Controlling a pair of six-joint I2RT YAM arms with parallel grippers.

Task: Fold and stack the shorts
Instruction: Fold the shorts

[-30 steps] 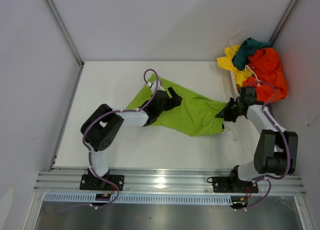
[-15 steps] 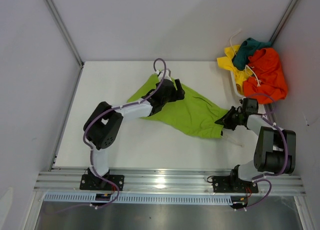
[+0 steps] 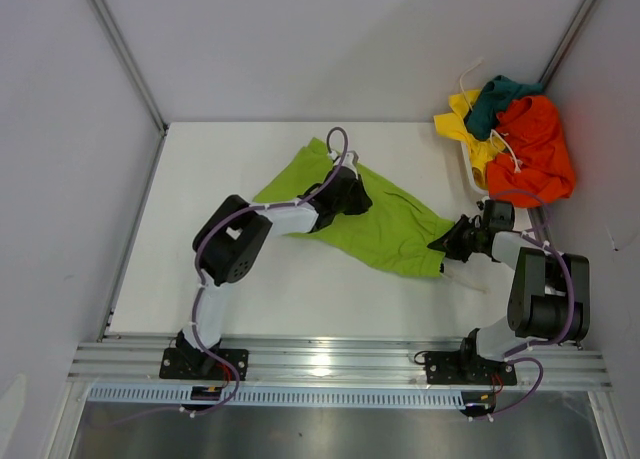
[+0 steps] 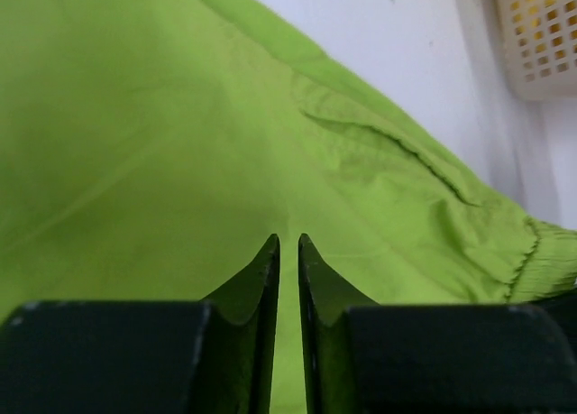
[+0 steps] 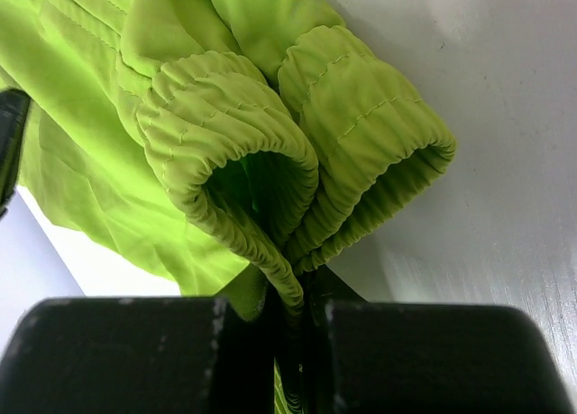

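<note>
While a tool works at each of two parts of it, the lime green cloth shorts [image 3: 385, 224] lie spread across the middle of the white bench [image 3: 220, 159], not yet folded.
The right tool [image 5: 288, 299] is clamped on the gathered elastic waistband at the garment's right end, right of centre in the overhead view, which pins that end so the cloth can be drawn flat. The left tool [image 4: 288, 244] sits on the upper middle of the fabric with its fingers drawn almost together. It holds no cloth there yet; the wrist view shows none between the fingers. Two spread holding points would suit pulling out wrinkles before a fold. The heap of orange, yellow and dark teal shorts [image 3: 530, 144] sits in the white plastic mesh basket [image 4: 541, 35] at upper right, apart from this pair.
</note>
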